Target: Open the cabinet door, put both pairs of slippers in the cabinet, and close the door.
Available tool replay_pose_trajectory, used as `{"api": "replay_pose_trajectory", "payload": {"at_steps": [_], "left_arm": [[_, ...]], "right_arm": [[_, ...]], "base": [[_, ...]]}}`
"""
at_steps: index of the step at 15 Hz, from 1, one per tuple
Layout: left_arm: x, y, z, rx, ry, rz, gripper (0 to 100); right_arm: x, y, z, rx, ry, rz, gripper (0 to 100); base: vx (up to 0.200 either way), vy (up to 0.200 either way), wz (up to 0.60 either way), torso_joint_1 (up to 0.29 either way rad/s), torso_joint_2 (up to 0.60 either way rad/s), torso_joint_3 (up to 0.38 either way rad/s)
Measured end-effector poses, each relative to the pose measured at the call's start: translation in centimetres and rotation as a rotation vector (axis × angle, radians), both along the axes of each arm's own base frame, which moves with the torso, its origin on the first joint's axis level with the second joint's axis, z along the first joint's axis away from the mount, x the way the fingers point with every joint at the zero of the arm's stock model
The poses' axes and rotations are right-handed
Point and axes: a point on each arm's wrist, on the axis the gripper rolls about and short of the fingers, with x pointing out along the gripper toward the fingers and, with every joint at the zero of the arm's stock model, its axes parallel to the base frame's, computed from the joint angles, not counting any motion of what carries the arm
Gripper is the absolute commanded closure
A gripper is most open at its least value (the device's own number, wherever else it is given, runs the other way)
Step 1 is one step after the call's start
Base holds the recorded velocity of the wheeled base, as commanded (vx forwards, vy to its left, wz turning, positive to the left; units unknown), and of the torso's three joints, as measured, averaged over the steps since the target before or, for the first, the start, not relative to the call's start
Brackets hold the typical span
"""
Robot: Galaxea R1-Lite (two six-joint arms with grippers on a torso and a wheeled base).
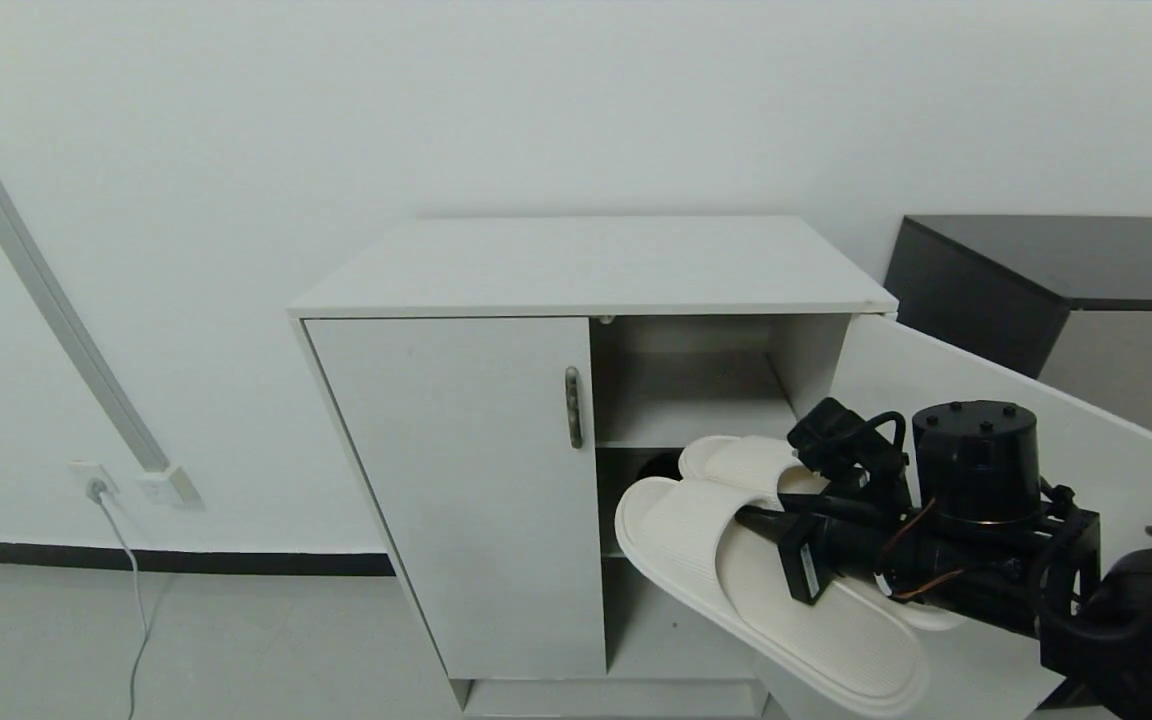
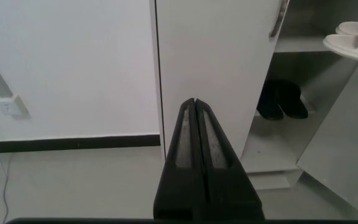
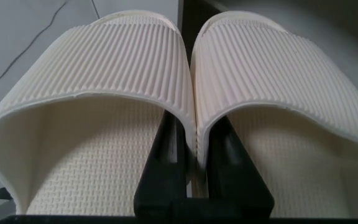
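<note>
A white two-door cabinet (image 1: 576, 270) stands against the wall; its right door (image 1: 946, 390) is swung open and its left door (image 1: 456, 480) is closed. My right gripper (image 1: 771, 520) is shut on a pair of white slippers (image 1: 736, 560), pinching their inner straps (image 3: 191, 124) together, and holds them in front of the open right side, toes toward the shelves. A pair of black slippers (image 2: 281, 99) lies on a lower shelf inside. My left gripper (image 2: 194, 106) is shut and empty, low in front of the closed left door.
A dark counter (image 1: 1056, 270) stands right of the cabinet behind the open door. A wall socket with a cable (image 1: 96, 490) sits low on the left wall. Open floor (image 1: 166, 640) lies left of the cabinet.
</note>
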Motion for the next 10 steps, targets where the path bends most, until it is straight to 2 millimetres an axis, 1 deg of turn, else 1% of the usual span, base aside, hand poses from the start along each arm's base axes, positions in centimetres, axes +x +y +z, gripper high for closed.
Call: {"api": "replay_pose_trajectory", "payload": {"at_steps": [6, 10], "left_arm": [[0.00, 0.00, 0.00, -0.001, 0.000, 0.000, 100], [0.00, 0.00, 0.00, 0.000, 0.000, 0.000, 100]], "right_arm": [[-0.01, -0.05, -0.07, -0.001, 0.003, -0.002, 100], [0.10, 0.02, -0.06, 0.003, -0.002, -0.001, 100]], "base": [[0.000, 0.000, 0.00, -0.120, 0.46, 0.347], [0.000, 0.000, 0.00, -0.052, 0.44, 0.382]]}}
